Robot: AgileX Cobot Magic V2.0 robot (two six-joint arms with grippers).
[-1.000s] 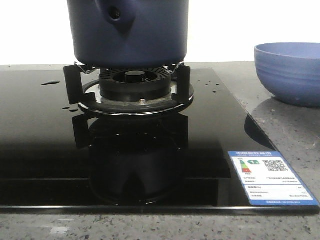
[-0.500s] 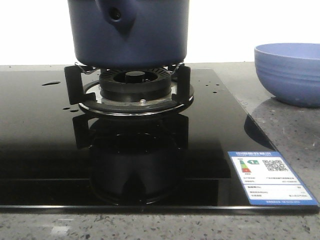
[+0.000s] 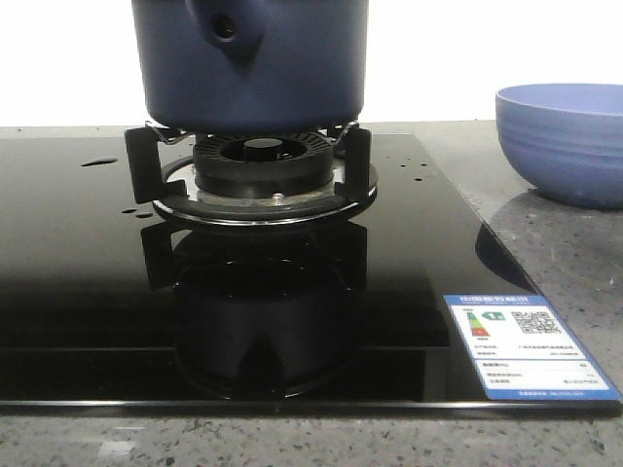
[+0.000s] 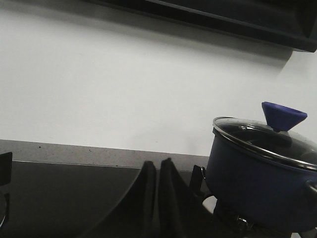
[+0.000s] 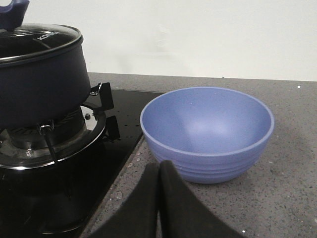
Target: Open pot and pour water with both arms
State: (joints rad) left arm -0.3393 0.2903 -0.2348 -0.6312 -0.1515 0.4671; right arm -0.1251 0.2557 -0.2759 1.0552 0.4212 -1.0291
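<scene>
The pot (image 3: pixel 251 63) sits on the gas burner (image 3: pixel 250 175), its glass lid (image 4: pixel 267 141) on. Both the left end effector (image 4: pixel 157 198) and right end effector (image 5: pixel 159 198) have fingers pressed together, holding nothing. The blue bowl (image 5: pixel 207 133) stands on the worktop (image 5: pixel 277 198).

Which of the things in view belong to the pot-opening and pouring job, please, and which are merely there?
Job:
pot
glass lid
bowl
left gripper
right gripper

Merely there:
burner
energy label
water droplets
</scene>
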